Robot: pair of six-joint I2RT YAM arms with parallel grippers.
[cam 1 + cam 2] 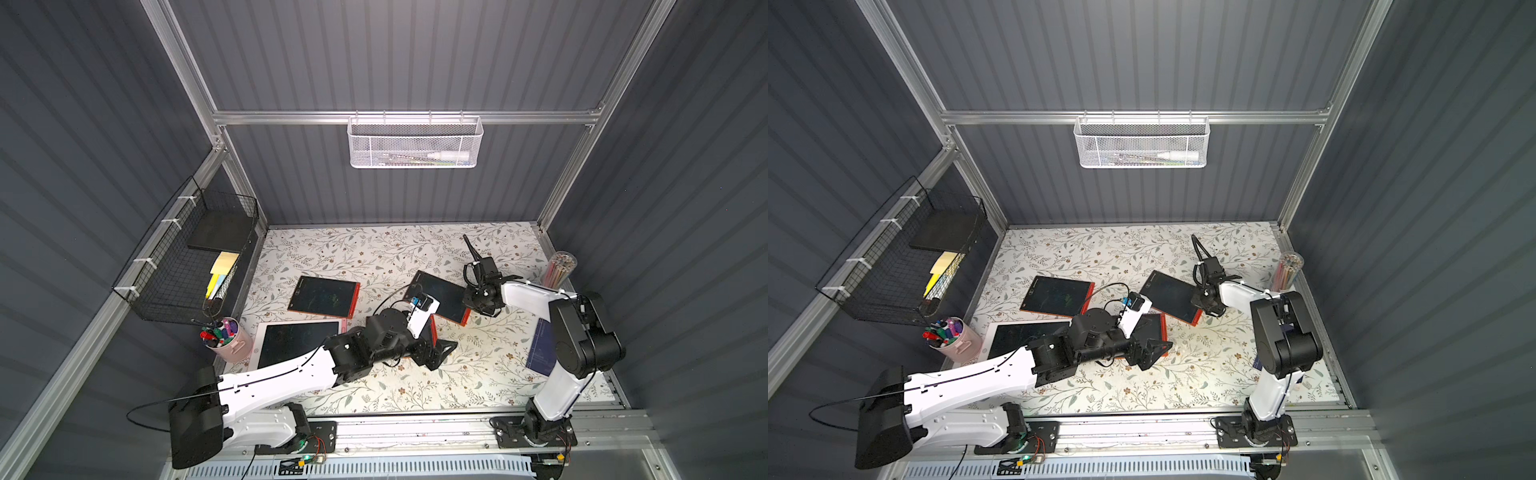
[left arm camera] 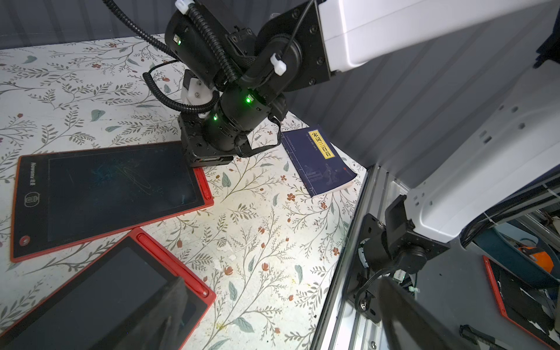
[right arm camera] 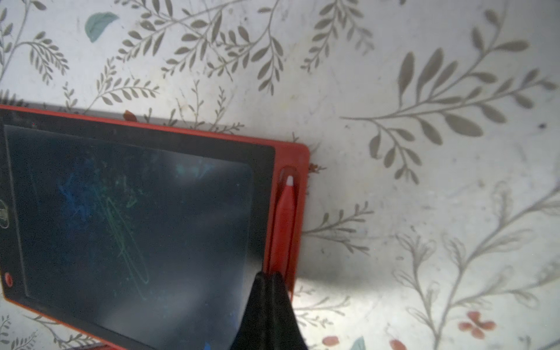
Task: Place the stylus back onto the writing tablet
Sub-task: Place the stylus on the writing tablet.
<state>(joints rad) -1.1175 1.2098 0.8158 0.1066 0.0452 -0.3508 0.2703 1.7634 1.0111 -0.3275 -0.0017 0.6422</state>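
Slot: stylus lay seated in the side groove of the writing tablet, its white tip pointing away from the fingers, as I saw it in the right wrist view.
Right arm: right gripper had its jaws clenched together, tips down on the rear end of the stylus; I couldn't tell whether they pinched it or only touched it.
Left arm: left gripper stood released and wide, holding nothing, over the corner of a second red tablet.
Second tablet: its own red pen sat in its groove.
Surroundings: both tablets lay flat on the floral table; a blue book lay apart from them.
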